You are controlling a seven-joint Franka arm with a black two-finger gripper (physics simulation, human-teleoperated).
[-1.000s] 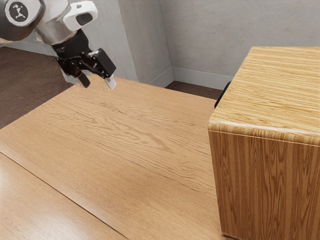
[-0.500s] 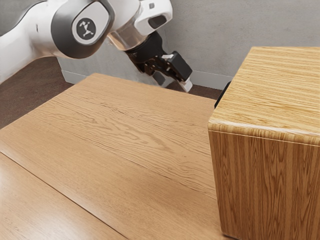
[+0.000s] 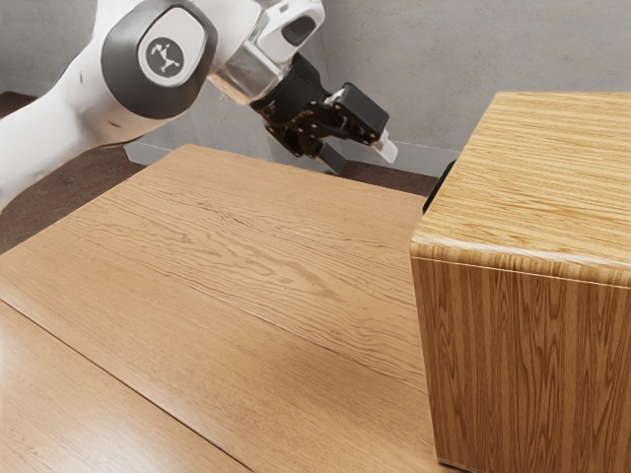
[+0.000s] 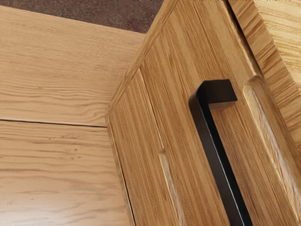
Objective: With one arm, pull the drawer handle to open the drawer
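The black drawer handle [image 3: 439,187] sits on the wooden cabinet's [image 3: 532,227] far face, at the exterior view's right. The gripper [image 3: 360,153] hovers near, apart, fingers spread wide and empty (good). It should straddle the bar squarely before closing.

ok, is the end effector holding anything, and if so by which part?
Nothing is held. The end effector is open in mid-air, apart from the black drawer handle, with nothing between its fingers.

Wooden table [image 3: 246,256], oak grain, one seam across top; grey wall [image 3: 444,59] behind table; dark brown floor [image 4: 113,13] beyond table's edge
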